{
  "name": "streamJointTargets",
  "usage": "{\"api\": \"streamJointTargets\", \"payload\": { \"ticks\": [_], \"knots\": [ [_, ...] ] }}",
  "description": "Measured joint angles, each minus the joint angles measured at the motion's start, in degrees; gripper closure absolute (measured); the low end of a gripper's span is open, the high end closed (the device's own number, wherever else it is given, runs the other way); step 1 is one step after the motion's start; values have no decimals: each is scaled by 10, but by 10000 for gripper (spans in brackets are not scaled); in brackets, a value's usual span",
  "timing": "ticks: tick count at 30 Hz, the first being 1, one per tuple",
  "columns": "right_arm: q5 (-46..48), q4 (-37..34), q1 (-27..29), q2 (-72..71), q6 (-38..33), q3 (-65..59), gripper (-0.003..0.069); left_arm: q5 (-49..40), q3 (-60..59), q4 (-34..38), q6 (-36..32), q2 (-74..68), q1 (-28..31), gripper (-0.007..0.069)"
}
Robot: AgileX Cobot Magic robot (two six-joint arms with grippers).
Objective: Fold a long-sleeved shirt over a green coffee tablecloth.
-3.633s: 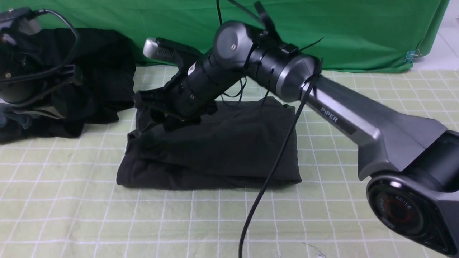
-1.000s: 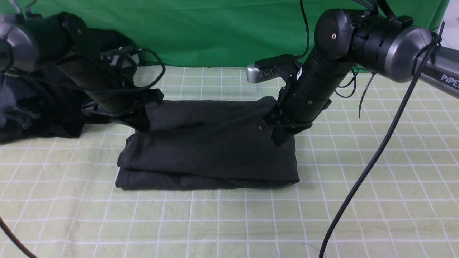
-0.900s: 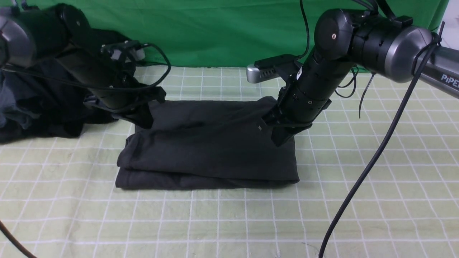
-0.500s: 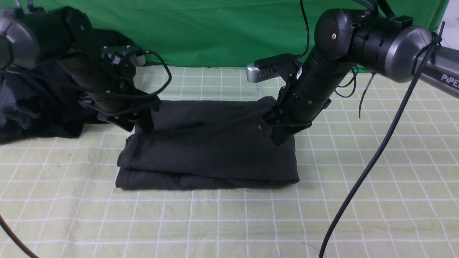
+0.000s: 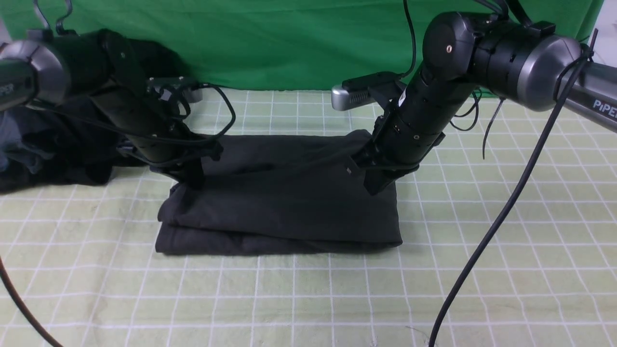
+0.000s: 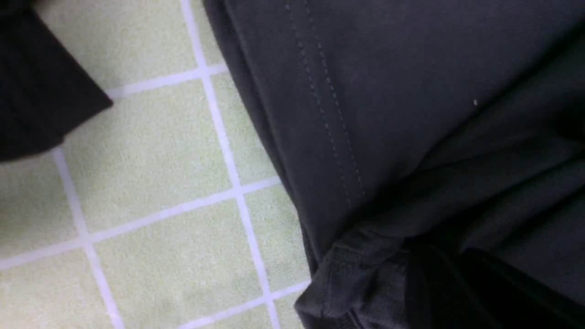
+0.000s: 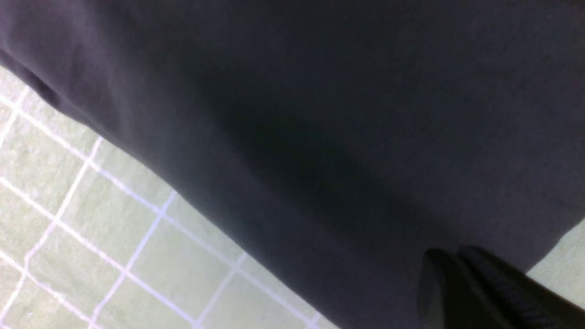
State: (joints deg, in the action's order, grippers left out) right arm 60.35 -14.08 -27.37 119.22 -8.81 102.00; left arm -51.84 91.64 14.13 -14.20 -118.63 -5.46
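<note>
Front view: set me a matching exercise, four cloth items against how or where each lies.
Items:
1. shirt
2. tablecloth
3. clothes bundle
4. backdrop

States:
A. heaped at the far left
B. hanging at the back, plain bright green
C. folded into a flat rectangle in the middle
D. spread out, pale green with a white grid

Pairs: 1-C, 2-D, 3-A, 4-B.
</note>
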Motion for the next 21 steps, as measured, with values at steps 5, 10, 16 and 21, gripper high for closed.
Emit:
{"api": "streamJointTargets", "payload": {
  "ticks": [5, 10, 16, 21],
  "knots": [
    [-6, 0, 0, 0, 0, 0, 640, -11, 13, -10, 35, 16, 6, 603],
    [-18, -1, 0, 0, 0, 0, 640, -11, 16, -15, 77, 33, 35, 603],
    [-21, -1, 0, 0, 1, 0, 640, -12, 16, -18, 82, 29, 46, 603],
    [-20, -1, 0, 0, 1, 0, 640, -13, 16, -12, 76, 21, 46, 585]
  ]
}}
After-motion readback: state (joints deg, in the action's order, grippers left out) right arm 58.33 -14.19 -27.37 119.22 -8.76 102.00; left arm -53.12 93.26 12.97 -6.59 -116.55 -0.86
